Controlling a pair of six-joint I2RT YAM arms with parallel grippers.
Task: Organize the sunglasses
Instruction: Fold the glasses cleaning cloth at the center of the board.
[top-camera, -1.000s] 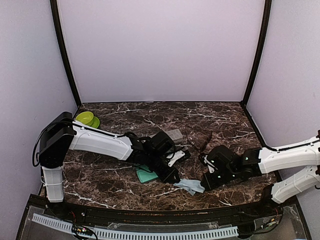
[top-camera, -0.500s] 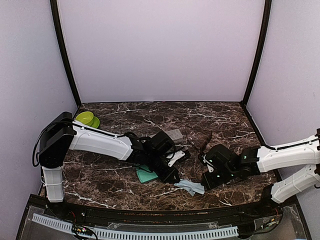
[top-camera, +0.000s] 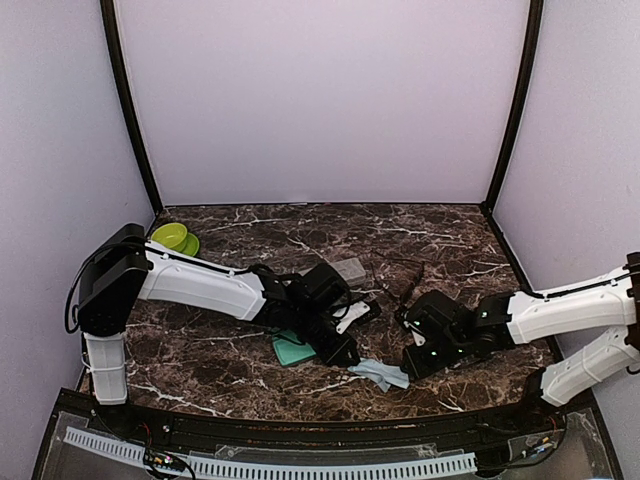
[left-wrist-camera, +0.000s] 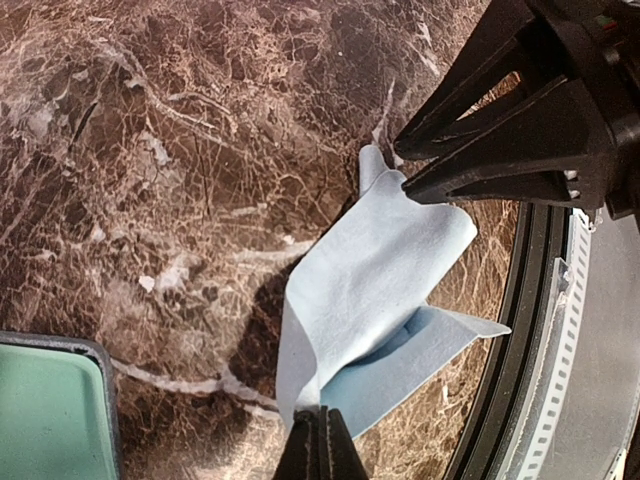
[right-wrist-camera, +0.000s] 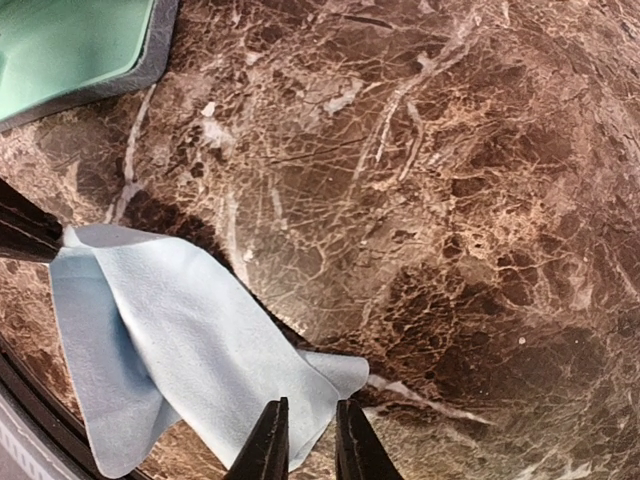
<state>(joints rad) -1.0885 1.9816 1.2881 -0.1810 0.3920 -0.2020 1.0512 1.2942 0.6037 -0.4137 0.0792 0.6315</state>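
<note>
Near the front of the table (top-camera: 200, 372), the left claw (left-wrist-camera: 320, 438) pinched a corner of a loosely folded blue cloth (left-wrist-camera: 360, 290) and the right claw was letting go of another. Farther back, thin dark sunglasses (top-camera: 412, 283) lay on the table just behind the right claw.
</note>
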